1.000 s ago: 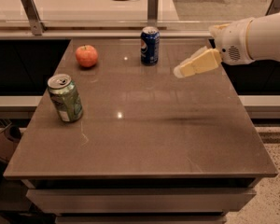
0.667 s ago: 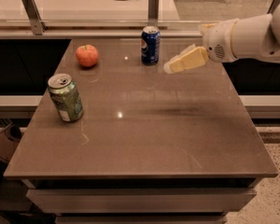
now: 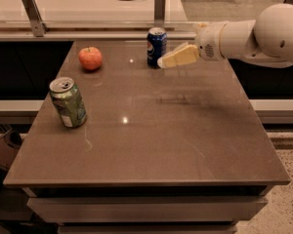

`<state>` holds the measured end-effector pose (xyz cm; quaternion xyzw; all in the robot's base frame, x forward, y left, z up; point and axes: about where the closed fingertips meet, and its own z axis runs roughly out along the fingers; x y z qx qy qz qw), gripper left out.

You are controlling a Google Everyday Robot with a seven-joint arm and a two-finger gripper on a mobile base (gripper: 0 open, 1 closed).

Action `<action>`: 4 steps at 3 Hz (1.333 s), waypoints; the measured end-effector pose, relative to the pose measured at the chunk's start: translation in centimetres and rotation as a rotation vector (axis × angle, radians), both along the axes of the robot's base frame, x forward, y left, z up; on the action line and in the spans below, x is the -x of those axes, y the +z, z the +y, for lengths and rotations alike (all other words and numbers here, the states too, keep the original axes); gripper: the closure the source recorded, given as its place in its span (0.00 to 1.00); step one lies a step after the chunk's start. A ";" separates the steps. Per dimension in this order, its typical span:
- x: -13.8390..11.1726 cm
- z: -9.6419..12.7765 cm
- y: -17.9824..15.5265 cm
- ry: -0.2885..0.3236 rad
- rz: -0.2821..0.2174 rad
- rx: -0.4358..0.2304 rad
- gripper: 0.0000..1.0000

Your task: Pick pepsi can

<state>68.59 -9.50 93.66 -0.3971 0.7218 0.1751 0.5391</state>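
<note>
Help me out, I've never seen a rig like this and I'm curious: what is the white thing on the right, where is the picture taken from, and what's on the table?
The white thing is a robot arm reaching in from the right. Its pale tip is the hand, the part that grasps. There is one picture, from a camera looking down on the brown table from its near side; where that camera is mounted does not show. On the table are a blue pepsi can near the far edge, a red apple to its left, and a green can nearer, on the left. The hand hovers just right of the pepsi can. I see nothing held in it.
</note>
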 end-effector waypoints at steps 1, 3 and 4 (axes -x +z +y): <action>-2.6 0.5 -0.8 -0.012 -0.003 -0.053 0.00; -6.3 0.9 -2.5 -0.027 0.011 -0.141 0.00; -7.5 1.5 -3.0 -0.022 0.012 -0.175 0.00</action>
